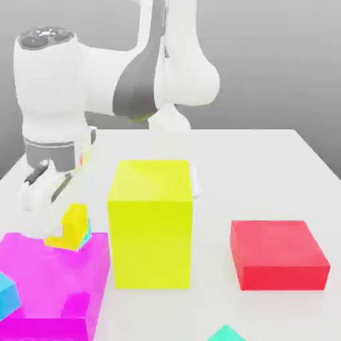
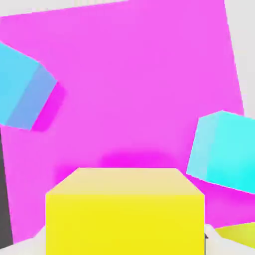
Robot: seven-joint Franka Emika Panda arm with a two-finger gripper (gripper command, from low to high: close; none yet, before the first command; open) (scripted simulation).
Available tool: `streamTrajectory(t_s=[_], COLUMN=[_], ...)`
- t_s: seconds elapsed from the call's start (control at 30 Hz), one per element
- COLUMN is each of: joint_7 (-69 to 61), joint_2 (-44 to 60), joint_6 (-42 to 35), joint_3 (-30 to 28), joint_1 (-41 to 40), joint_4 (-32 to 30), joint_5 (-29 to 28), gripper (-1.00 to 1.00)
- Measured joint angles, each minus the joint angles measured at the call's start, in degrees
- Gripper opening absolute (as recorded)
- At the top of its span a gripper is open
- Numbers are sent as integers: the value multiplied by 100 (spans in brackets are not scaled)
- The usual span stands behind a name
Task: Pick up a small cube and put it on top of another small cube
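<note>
Hovering over the magenta block (image 1: 60, 280), the claw (image 1: 63, 223) is clamped on the small yellow cube (image 1: 74, 223), lifted just above that block's top. In the hand view the light cyan cube (image 2: 226, 149) sits on the magenta block at its edge (a deeper blue small cube (image 2: 25, 94) also rests there). Tall yellow block (image 1: 152, 223) and red block (image 1: 278, 253) stand on the white surface (image 1: 266, 160).

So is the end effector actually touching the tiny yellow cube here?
Touching. In the exterior view the end effector is shut on the tiny yellow cube, held over the magenta block.
</note>
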Motion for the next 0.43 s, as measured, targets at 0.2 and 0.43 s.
streamTrajectory(t_s=[0.2, 0.43], joint_7=[337, 384], joint_2=[-841, -127], joint_6=[-66, 936], joint_3=[-337, -358], joint_1=[-284, -315], joint_4=[-716, -1005], joint_5=[389, 421], gripper=[-100, 100])
